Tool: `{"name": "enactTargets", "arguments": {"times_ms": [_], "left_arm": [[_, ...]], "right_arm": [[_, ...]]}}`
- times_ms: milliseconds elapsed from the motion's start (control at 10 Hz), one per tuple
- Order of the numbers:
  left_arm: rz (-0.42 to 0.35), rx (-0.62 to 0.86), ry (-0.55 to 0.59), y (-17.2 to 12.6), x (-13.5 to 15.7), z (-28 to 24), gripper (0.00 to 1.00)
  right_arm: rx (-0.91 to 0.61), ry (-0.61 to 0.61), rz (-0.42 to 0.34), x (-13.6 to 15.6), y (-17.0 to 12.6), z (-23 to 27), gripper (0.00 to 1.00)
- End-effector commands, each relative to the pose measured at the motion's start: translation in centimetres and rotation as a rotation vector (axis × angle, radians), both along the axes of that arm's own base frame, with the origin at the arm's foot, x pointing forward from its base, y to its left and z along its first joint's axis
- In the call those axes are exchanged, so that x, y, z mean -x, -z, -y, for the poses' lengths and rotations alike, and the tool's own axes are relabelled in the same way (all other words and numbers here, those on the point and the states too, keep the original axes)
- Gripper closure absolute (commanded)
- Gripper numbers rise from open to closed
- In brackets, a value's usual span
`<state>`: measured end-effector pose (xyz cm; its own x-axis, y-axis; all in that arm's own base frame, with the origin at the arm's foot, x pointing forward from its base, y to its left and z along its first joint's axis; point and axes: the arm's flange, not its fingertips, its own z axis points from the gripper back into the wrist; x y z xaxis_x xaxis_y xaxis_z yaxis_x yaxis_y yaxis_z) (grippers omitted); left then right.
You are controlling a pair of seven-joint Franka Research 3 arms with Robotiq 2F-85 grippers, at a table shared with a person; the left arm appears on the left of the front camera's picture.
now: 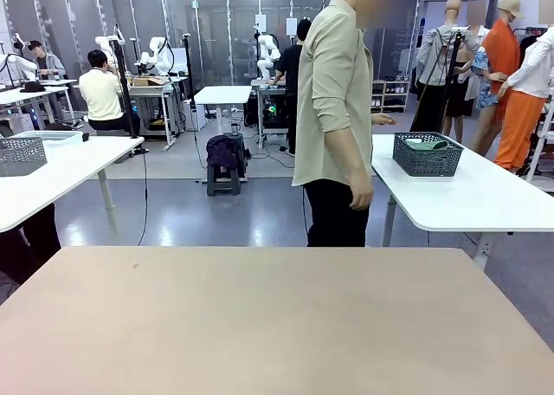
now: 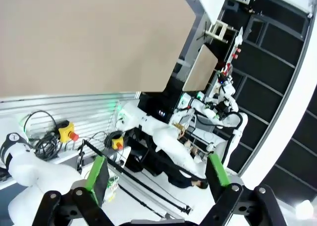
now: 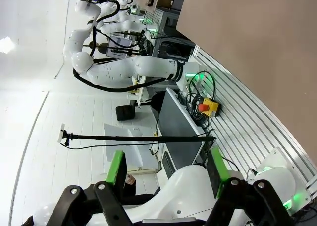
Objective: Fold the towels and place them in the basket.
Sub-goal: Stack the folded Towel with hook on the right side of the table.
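Observation:
The dark mesh basket [image 1: 428, 155] stands on a white side table [image 1: 467, 196] at the far right, beyond my beige table [image 1: 277, 317]. Pale green towels [image 1: 424, 144] lie bunched inside it. A person [image 1: 333, 109] in a light shirt stands side-on at the far edge of my table, one hand toward the side table. In the left wrist view my left gripper [image 2: 157, 175] is open and empty, looking past the beige table's edge [image 2: 89, 37] at the arm bases. My right gripper [image 3: 167, 171] is open and empty too, beside the table [image 3: 257, 37].
Another white table [image 1: 52, 174] at the far left carries a second grey mesh basket [image 1: 22, 155]. A small dark stool [image 1: 225, 165] stands on the floor behind the person. The wrist views show cables, a yellow emergency-stop box [image 3: 208, 107] and the mounting rail.

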<state>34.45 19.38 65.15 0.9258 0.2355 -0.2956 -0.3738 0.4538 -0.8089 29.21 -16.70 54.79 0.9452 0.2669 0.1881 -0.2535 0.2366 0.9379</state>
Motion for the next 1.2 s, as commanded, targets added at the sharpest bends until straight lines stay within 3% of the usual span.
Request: {"name": "enactTargets", "arguments": {"times_ms": [0, 100, 1100], "left_arm": [[0.002, -0.007, 0.040, -0.17, -0.01, -0.97, 0.00], [0.000, 0.000, 0.000, 0.00, 0.00, 0.00, 0.00], [0.000, 0.000, 0.000, 0.00, 0.00, 0.00, 0.00]], "right_arm": [[0.002, 0.009, 0.003, 0.18, -0.09, 0.21, 0.18], [0.002, 0.009, 0.003, 0.18, -0.09, 0.21, 0.18], [0.002, 0.009, 0.003, 0.18, -0.09, 0.21, 0.18]]}}
